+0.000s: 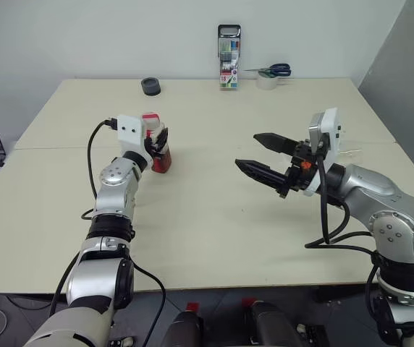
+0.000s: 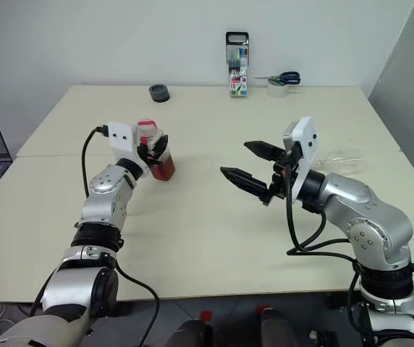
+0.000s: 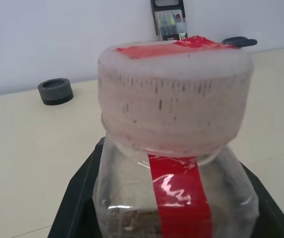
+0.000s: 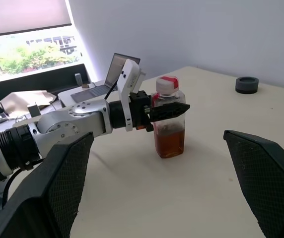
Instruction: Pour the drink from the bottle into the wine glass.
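Bottle (image 4: 169,116) stood upright on the worktop (image 1: 192,217) toward the robot's left, whitish, red-taped cap (image 3: 174,94) on, drink (image 4: 170,143) sitting low in it, amber-brown. Left tool (image 4: 164,111) was clamped on the bottle's upper body just under the cap, black fingers (image 3: 77,198) on either flank, reaching in roughly level. Right tool (image 1: 265,155) hung above the middle of the worktop, jaws spread wide, holding nothing, well apart from the bottle. Wine glass (image 2: 341,160) appeared to lie on its side at the robot's right, behind the right arm; its outline was faint and partly hidden, so the pose was hard to confirm. Marker pack (image 1: 229,58), tape roll (image 1: 151,87) and scissors (image 1: 273,70) sat along the far edge, clear of the work. Risks as judged: the cap was on, so nothing could pour until it came off, and twisting it against a one-sided grip so high on the bottle could spin or tip the bottle. If the glass really was lying down, it would need righting first; a thin stem and a round bowl could roll away or slip from hard fingers. Pouring across that gap could splash drink onto the worktop.
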